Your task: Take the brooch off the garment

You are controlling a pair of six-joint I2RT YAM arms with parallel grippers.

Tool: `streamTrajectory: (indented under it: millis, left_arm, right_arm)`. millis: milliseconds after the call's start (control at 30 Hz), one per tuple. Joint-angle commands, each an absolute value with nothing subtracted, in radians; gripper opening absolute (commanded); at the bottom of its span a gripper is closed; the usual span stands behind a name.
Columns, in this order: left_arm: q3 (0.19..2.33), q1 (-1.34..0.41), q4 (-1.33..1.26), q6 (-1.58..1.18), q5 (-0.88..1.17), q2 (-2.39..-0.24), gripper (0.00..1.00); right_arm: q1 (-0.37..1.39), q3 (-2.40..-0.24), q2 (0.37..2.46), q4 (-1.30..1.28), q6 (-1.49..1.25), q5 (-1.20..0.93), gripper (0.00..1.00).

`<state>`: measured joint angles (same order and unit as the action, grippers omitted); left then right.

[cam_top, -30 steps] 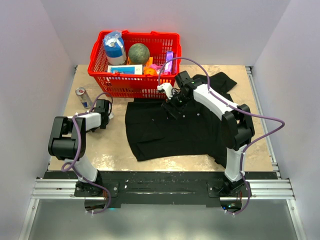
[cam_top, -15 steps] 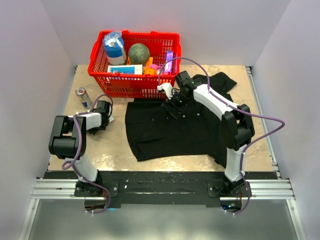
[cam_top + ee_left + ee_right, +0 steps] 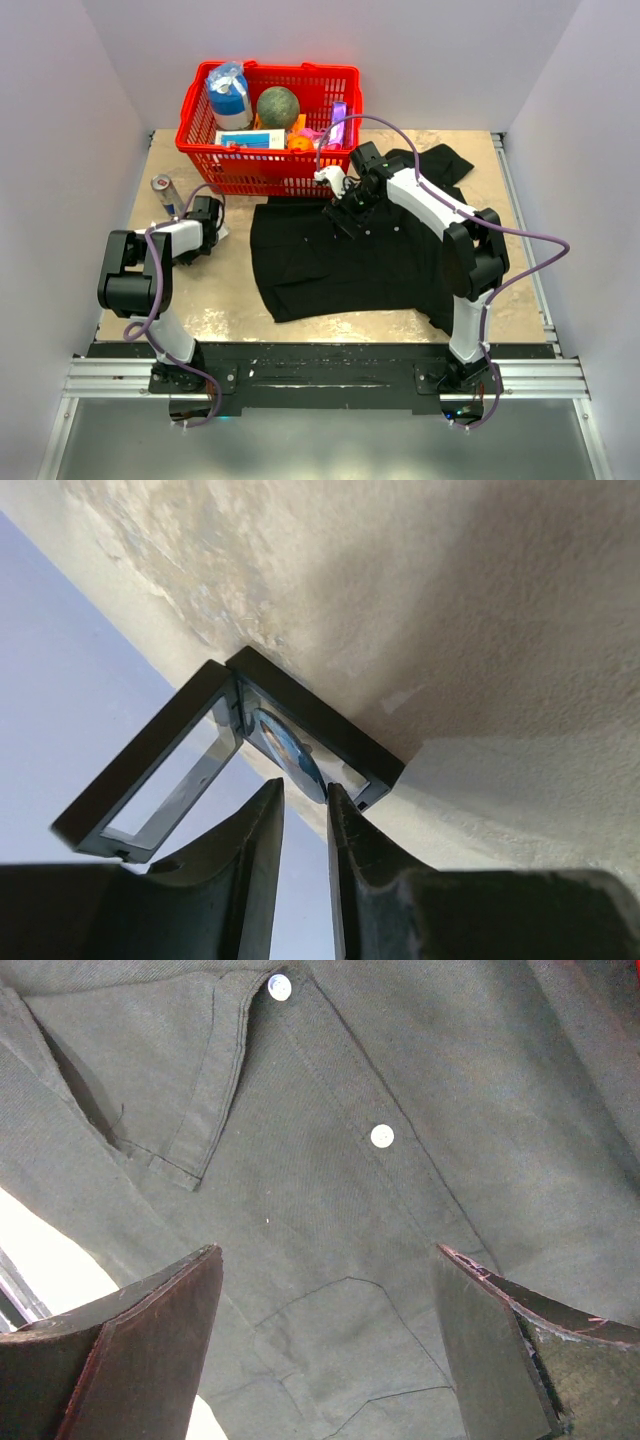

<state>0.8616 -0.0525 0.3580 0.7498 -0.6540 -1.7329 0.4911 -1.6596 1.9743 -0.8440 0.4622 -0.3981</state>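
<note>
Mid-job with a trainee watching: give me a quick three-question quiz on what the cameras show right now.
1. True or false: the right tool hangs open over the black shirt.
2. Where is the brooch? A) held by the right tool. B) pinned on the shirt. C) between the fingertips of the left tool, beside a black frame.
3. How many white buttons show in the right wrist view?
Key: 1 true; 2 C; 3 two.
</note>
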Motion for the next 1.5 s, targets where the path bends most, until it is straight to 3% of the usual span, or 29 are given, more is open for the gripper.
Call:
streamTrajectory:
  millis: [0, 600, 933, 967, 1033, 1067, 1133, 1233, 1367, 1467]
  left_arm:
    - [0.913, -0.046, 0.399, 0.724, -0.627, -1.713, 0.29]
    - [0.96, -0.092, 0.477, 0.651, -0.543, -1.658, 0.31]
    - [1.291, -0.377, 0.545, 0.408, 0.057, -1.537, 0.34]
    - [1.334, -0.38, 0.543, 0.379, 0.081, -1.546, 0.43]
    - [1.46, -0.382, 0.528, 0.322, 0.135, -1.583, 0.49]
    - [1.497, -0.38, 0.516, 0.316, 0.143, -1.595, 0.63]
    - [1.607, -0.38, 0.485, 0.307, 0.127, -1.629, 0.75]
    - [1.745, -0.379, 0.447, 0.327, 0.06, -1.667, 0.78]
    - [1.818, -0.364, 0.298, 0.342, -0.034, -1.664, 0.99]
    - [1.796, -0.342, 0.183, 0.331, -0.015, -1.629, 0.99]
  right_arm:
    - [0.499, -1.664, 1.959, -0.825, 0.479, -0.394, 0.87]
    - [0.499, -1.62, 1.928, -0.827, 0.492, -0.39, 0.87]
    - [0.497, -1.716, 1.96, -0.767, 0.42, -0.393, 0.91]
    - [0.497, -1.773, 1.962, -0.77, 0.416, -0.411, 0.99]
    - [0.5, -1.848, 1.962, -0.759, 0.378, -0.452, 0.99]
    - [0.502, -1.946, 1.967, -0.755, 0.353, -0.465, 0.99]
    - [0.502, -2.049, 1.977, -0.72, 0.27, -0.45, 0.99]
    - [0.499, -2.216, 1.97, -0.651, 0.216, -0.268, 0.99]
    - [0.495, -2.263, 1.893, -0.534, 0.138, 0.154, 0.99]
    - [0.497, -2.235, 1.823, -0.517, 0.172, 0.294, 0.99]
